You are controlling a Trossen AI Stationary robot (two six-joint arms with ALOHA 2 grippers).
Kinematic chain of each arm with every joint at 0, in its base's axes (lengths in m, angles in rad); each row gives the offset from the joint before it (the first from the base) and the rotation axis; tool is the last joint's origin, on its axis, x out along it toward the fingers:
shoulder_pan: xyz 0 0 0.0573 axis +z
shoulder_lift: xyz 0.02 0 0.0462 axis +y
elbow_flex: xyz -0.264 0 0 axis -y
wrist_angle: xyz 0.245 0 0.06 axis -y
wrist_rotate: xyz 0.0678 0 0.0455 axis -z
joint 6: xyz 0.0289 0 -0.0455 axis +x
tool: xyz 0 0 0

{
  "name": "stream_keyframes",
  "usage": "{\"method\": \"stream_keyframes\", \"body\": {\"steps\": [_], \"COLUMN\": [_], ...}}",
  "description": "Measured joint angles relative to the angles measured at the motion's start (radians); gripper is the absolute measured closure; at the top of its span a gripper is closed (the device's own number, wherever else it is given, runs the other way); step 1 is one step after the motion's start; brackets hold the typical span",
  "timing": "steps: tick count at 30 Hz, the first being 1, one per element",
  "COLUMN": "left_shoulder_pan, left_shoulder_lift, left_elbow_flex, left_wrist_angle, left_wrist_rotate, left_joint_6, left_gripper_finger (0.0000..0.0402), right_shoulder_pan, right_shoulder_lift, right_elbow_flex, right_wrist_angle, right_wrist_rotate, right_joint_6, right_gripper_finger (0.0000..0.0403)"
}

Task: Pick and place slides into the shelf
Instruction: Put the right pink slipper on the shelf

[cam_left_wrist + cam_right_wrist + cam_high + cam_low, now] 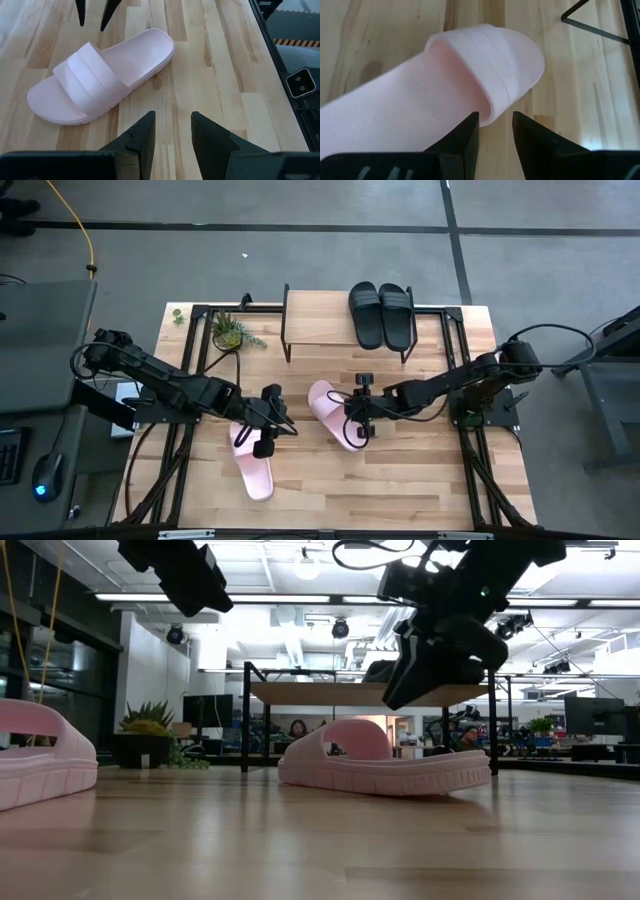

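While the right gripper (495,131) hovers with fingers slightly parted, empty, over the pink slide (470,75), a shallow strap pinch risks slipping.

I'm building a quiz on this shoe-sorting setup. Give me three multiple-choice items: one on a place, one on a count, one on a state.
1. Where are the black slides?
A. On top of the shelf
B. On the tabletop in front of it
C. In the left gripper

2. How many pink slides lie on the tabletop?
A. One
B. Two
C. Four

3. How is the right gripper?
A. Shut on a black slide
B. Open over a pink slide
C. Resting on the shelf

Key: 1 A, the black slides sit side by side on the shelf. 2 B, one pink slide by the left gripper, another pink slide by the right gripper. 3 B, its fingers stand apart above the strap.
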Motion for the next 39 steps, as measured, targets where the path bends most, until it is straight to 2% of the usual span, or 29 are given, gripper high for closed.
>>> {"method": "stream_keyframes", "body": {"steps": [17,26,31,39], "left_shoulder_pan": [0.000,0.000,0.000,0.000], "left_shoulder_lift": [0.000,0.000,0.000,0.000], "left_elbow_flex": [0.000,0.000,0.000,0.000], "left_wrist_angle": [0.001,0.003,0.003,0.005], "left_wrist_rotate": [0.000,0.000,0.000,0.000], "left_joint_6": [0.000,0.000,0.000,0.001], "left_gripper_finger": [0.0291,0.0291,0.0291,0.0291], "right_shoulder_pan": [0.000,-0.011,-0.026,-0.026], "right_shoulder_lift": [0.030,0.115,0.132,0.164], "right_elbow_flex": [0.000,0.000,0.000,0.000], "right_wrist_angle": [0.009,0.179,0.184,0.185], "right_wrist_rotate": [0.017,0.010,0.011,0.089], "right_joint_6": [-0.009,-0.080,-0.079,-0.097], "right_gripper_finger": [0.0295,0.0295,0.0295,0.0295]}}
